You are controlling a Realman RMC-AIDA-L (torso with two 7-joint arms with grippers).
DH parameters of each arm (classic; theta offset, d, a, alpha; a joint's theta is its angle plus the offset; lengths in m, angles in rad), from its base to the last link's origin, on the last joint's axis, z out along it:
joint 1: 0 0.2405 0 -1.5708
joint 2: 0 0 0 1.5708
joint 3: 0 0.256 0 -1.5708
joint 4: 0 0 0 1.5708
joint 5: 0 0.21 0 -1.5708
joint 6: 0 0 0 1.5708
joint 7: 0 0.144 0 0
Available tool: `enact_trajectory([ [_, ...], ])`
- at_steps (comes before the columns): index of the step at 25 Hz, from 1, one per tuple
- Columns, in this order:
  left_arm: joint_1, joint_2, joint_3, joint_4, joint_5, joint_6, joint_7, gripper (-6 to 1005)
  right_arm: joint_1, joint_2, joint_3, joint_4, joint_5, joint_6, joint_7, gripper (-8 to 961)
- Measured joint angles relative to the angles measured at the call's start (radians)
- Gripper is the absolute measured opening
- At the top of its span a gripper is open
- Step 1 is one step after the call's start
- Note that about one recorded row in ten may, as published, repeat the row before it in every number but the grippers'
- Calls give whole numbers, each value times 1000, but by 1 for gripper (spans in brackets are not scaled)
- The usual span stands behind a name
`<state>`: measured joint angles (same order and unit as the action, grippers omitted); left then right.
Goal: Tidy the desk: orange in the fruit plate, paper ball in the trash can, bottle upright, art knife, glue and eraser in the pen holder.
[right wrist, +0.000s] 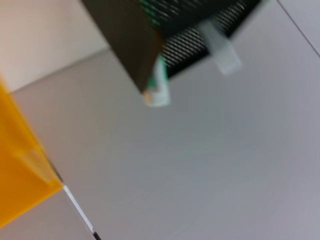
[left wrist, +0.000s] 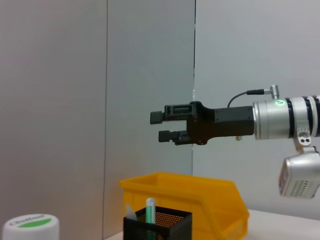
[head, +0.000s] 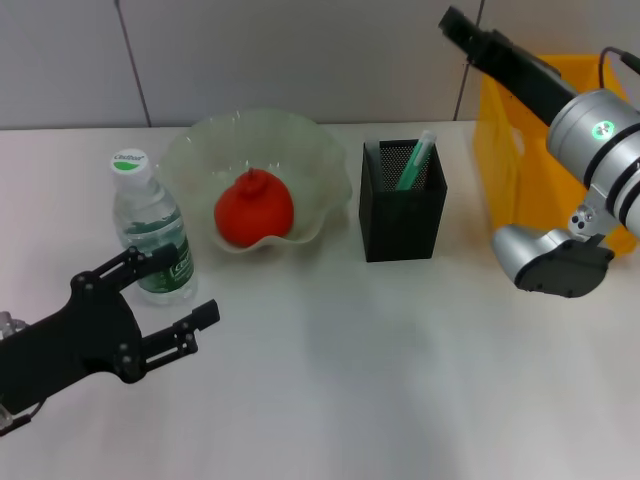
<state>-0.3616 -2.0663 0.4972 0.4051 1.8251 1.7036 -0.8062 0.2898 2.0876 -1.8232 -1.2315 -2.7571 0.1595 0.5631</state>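
Knife [head: 414,162] in holder [head: 402,215], orange [head: 254,209] plated, bottle [head: 150,226] upright. Both pincers empty: left [head: 183,298] wide, right [left wrist: 161,126] fairly widely parted. You verify glue, eraser.

A plain white counter [head: 330,380] fills the lower part of the head view, smooth and matte, with soft, diffuse shadows on it and no hard glare. Behind it stands a wall [head: 300,50] of pale grey panels, meeting the counter's far edge in a straight line. Thin dark seams [head: 134,62] divide the panels, one slanting on the left side and another on the right. In the left wrist view the same wall [left wrist: 60,100] rises flat and bare, with a narrow dark vertical seam [left wrist: 194,75] and a fainter one beside it. The light is even and cool, as from overhead room lighting
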Motion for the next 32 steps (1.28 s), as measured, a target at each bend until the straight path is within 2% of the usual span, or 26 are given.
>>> enact_trajectory([
  [2, 2, 0, 4, -3, 3, 4, 3, 805, -2, -3, -7, 20, 27, 70, 57, 693],
  [6, 6, -1, 38, -12, 5, 10, 7, 805, 7, -3, 10, 29, 38, 206, 317, 693],
  [7, 6, -1, 52, -21, 5, 10, 11, 805, 21, -1, 24, 22, 71, 258, 432, 693],
  [8, 6, -1, 52, -21, 5, 10, 11, 805, 21, -1, 24, 22, 71, 258, 432, 693],
  [11, 4, -1, 74, -28, 6, 17, 17, 805, 46, -2, 37, 3, 203, 308, 554, 693],
  [12, 4, -1, 79, -28, 6, 18, 17, 805, 69, -4, 58, -3, 304, 341, 639, 693],
  [13, 4, -1, 79, -28, 6, 18, 17, 805, 69, -4, 58, -3, 304, 341, 639, 693],
  [16, -3, -2, 125, -38, 8, 19, 5, 805, 88, -5, 113, -17, 414, 357, 823, 692],
  [17, -4, -2, 135, -42, 8, 19, 1, 805, 89, -5, 142, -50, 484, 335, 972, 692],
  [18, -6, -1, 141, -43, 8, 20, -7, 805, 89, -5, 142, -50, 484, 335, 972, 692],
  [22, -8, 1, 156, -39, 14, 12, -39, 805, 75, -9, 209, -137, 535, 182, 1341, 692],
  [26, -9, 2, 157, -36, 17, -7, -48, 805, 87, -32, 225, -171, 495, 54, 1770, 692],
  [27, -10, 2, 157, -35, 18, -16, -48, 805, 100, -40, 219, -184, 450, 7, 1961, 692],
  [29, -20, 2, 157, -35, 19, -38, -49, 805, 103, -42, 217, -195, 434, -19, 2024, 693],
  [32, -41, 2, 158, -36, 24, -76, -55, 805, 100, -32, 213, -260, 435, -138, 2149, 693],
])
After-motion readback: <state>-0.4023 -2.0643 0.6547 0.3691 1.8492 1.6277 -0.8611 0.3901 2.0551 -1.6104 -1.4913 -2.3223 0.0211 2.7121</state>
